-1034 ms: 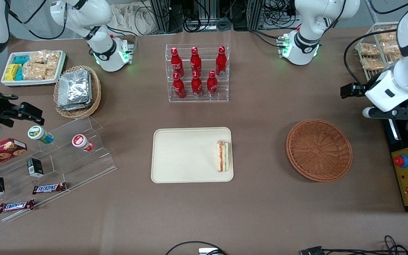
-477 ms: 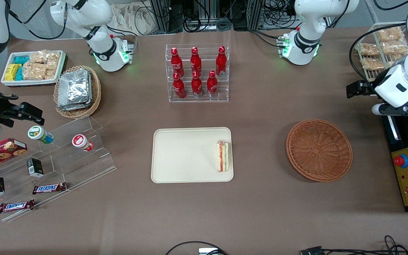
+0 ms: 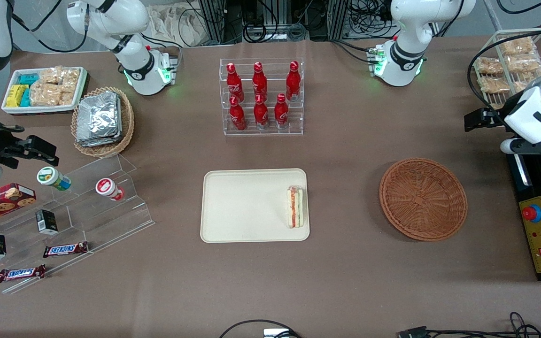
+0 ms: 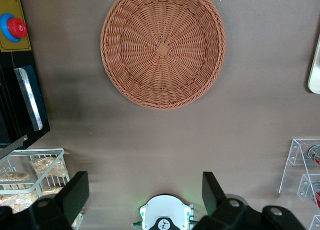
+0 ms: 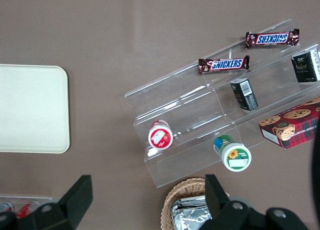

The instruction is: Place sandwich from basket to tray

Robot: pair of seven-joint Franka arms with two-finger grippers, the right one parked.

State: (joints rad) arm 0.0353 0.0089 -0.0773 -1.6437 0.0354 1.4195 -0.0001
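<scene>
My gripper (image 4: 145,192) hangs high over the table at the working arm's end, fingers (image 4: 75,192) spread wide apart with nothing between them. From the front I see the gripper (image 3: 479,119) farther from the camera than the basket (image 3: 423,198), near a wire rack of snack packets (image 3: 505,65). Through the wrist camera the round reddish-brown basket (image 4: 163,47) sits on bare brown cloth, its weave plainly visible and nothing lying in it. The sandwich (image 3: 295,207) rests on the tray (image 3: 247,206), close against the rim nearest the basket, its cut edge up so I see pale bread with red and green stripes of filling. The tray is flat, cream, with rounded corners, well apart from the basket. A clear stand of red bottles (image 3: 261,96) stands farther from the camera than the tray. Toward the parked arm's end I see a tan basket of foil packets (image 3: 101,119) and a clear stepped shelf (image 3: 87,206) with candy bars.
</scene>
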